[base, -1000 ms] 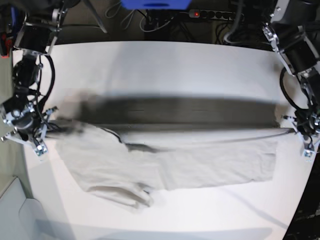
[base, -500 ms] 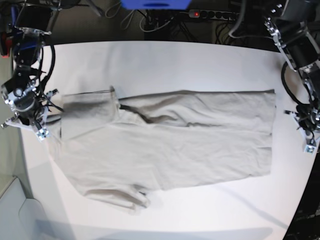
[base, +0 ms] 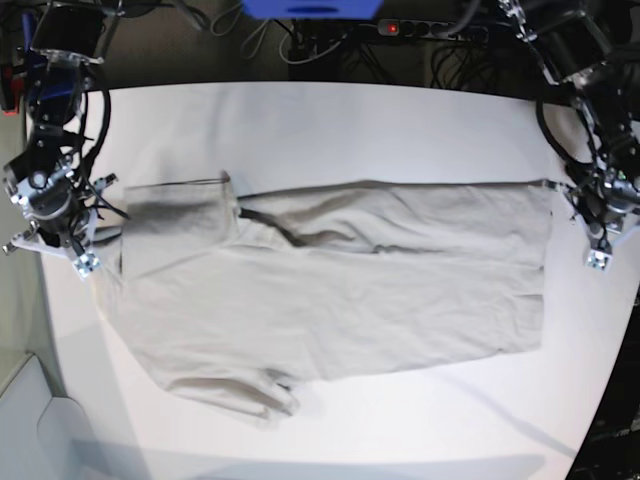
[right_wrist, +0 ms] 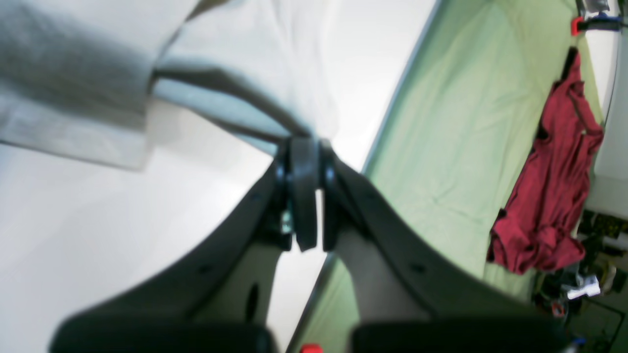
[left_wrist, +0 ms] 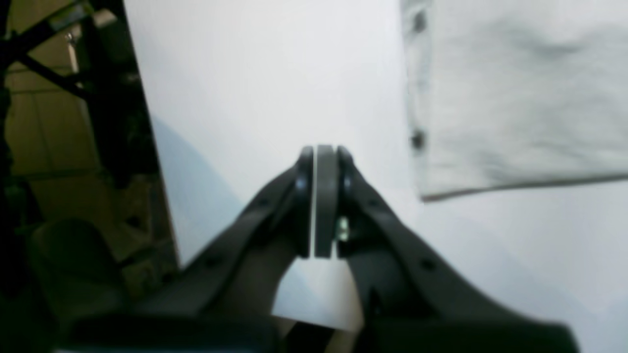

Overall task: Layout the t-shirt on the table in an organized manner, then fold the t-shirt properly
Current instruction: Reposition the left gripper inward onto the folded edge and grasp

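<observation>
Lifting the right gripper (right_wrist: 304, 147), clamped on a shoulder fold of the t-shirt (base: 330, 290) near the table (base: 400, 120) left edge, may drag the spread garment askew, since the left gripper (left_wrist: 321, 157) is shut, empty.

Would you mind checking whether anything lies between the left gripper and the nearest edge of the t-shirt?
Nothing visible does: only bare table separates the shut left gripper from the t-shirt hem.
</observation>
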Tool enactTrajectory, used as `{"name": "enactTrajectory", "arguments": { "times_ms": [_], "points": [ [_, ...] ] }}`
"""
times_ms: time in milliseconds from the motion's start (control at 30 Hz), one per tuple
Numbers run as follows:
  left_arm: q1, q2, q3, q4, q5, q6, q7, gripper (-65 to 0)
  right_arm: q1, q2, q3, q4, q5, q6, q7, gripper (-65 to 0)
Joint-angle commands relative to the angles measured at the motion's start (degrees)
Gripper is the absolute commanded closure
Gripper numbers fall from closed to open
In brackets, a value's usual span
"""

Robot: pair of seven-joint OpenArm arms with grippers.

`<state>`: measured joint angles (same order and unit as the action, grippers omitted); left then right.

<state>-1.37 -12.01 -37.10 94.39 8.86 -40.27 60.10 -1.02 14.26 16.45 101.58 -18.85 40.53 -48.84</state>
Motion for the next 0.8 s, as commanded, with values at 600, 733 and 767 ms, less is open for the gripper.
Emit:
{"name": "enactTrajectory", "arguments": {
  "times_ms": [600,733,767],
  "points": [
    [4.6,4.2,-1.2,1.7,0.1,0.3,-11.3,-36.3,0.6,-0.2,0.1,0.7,-0.2,-0.5,0.5,0.0],
    [1.8,4.1,-3.2,-4.3,0.1,0.3,-11.6,-36.2,0.6,-0.2,0.0,0.7,-0.2,-0.5,0.5,0.0],
    [1.0,4.1,-4.4,-5.1,0.1,0.3,-11.6,-36.2,0.6,-0.2,0.0,0.7,-0.2,-0.5,0.5,0.0]
  ]
}}
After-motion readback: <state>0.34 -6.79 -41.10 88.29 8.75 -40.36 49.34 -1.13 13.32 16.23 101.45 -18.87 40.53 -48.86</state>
